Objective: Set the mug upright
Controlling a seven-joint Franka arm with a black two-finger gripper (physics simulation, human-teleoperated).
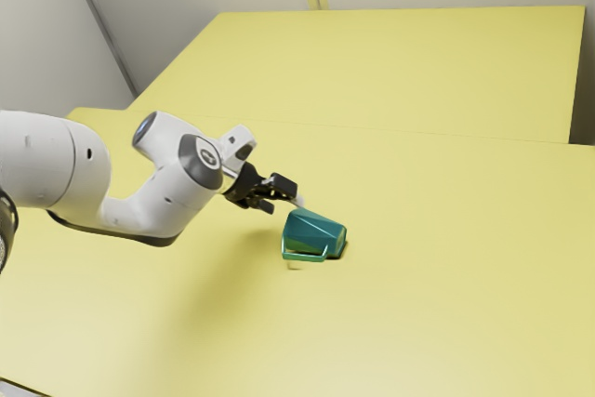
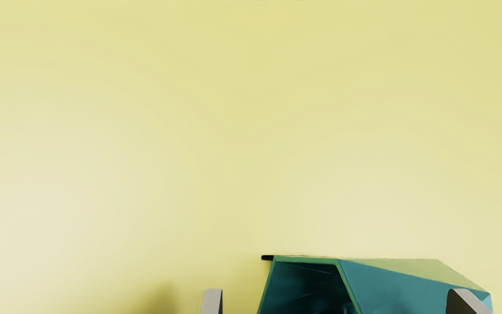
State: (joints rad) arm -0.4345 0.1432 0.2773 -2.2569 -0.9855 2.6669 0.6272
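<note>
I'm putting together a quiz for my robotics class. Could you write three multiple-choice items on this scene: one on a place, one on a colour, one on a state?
1. Where is the mug?
A. In a bowl
B. On the table
C. On a shelf

2. What colour is the table?
A. Yellow
B. Red
C. Blue

3. How does the mug lie or stand?
A. Upright
B. Upside down
C. On its side

Right letters:
1. B: the exterior view shows it on the tabletop.
2. A: both views show a yellow surface.
3. C: its body lies along the table, and its dark mouth opens sideways in the wrist view.
</note>
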